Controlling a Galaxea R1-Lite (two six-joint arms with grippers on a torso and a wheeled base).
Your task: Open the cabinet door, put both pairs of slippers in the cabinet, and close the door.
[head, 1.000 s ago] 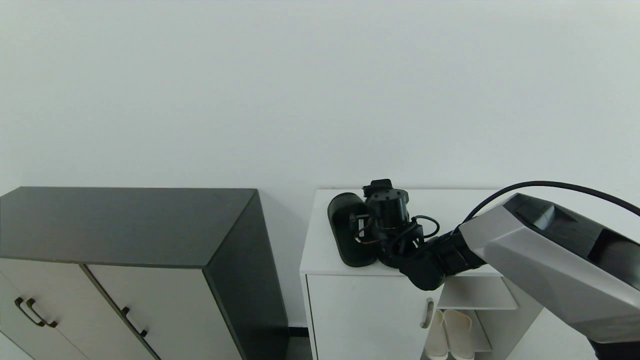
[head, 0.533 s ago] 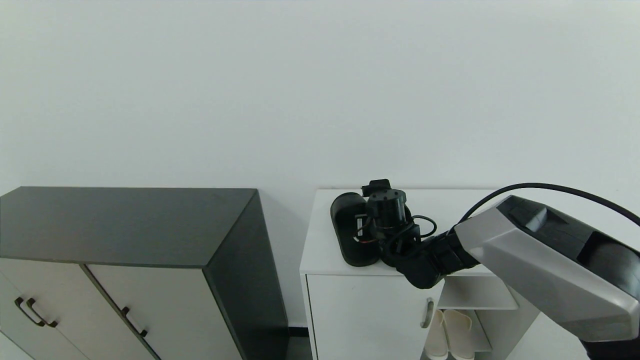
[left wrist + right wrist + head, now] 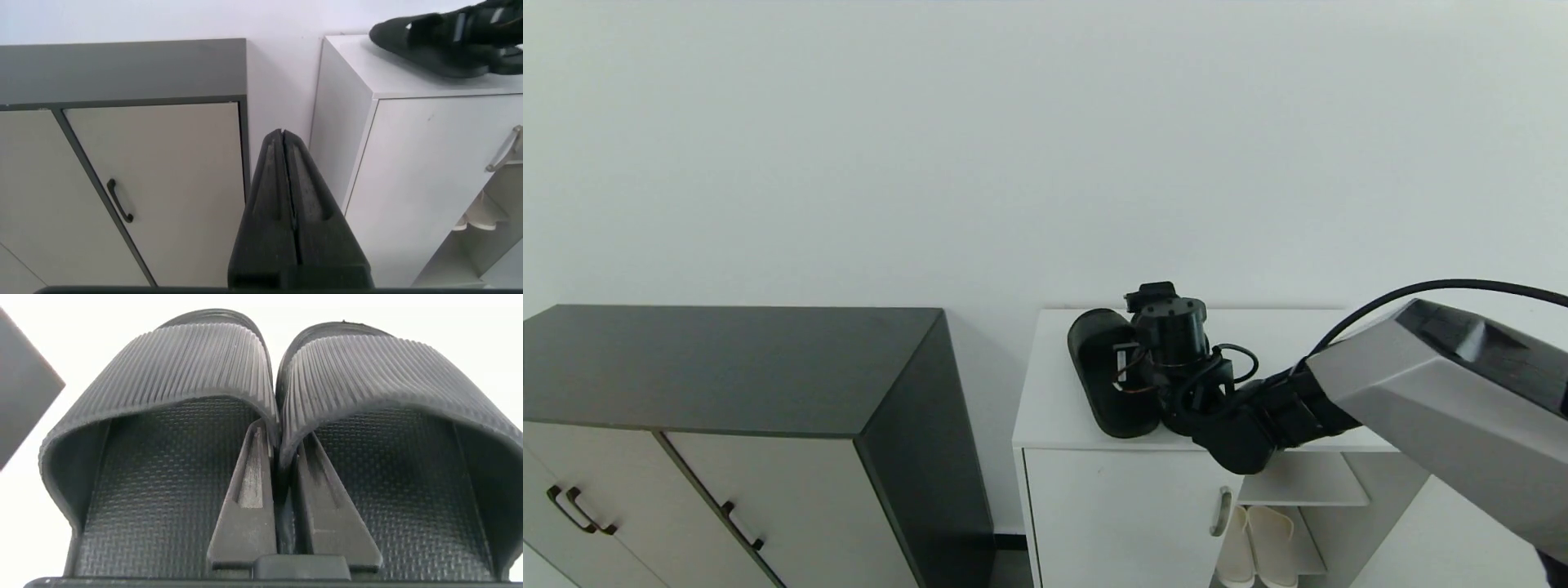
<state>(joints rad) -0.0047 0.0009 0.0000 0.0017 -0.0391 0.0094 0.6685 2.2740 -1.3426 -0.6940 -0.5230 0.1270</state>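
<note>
Black left gripper (image 3: 282, 140) hangs low in front of the cabinets, its fingers pressed tight together. Farther off, the right gripper (image 3: 282, 439) pinches the touching inner sides of the black slippers (image 3: 1098, 400). They lie on top of the white cabinet (image 3: 1045, 408). Its door (image 3: 1119, 523) is shut. White slippers (image 3: 1258, 547) sit on the open bottom shelf beside the door.

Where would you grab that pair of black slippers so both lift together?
Probably by the two inner strap edges, where the black slippers lie side by side. Come from the heel end, one finger under each strap, and pinch both edges together. The arched straps stand off the soles, leaving room. The right gripper holds them just so atop the white cabinet.
</note>
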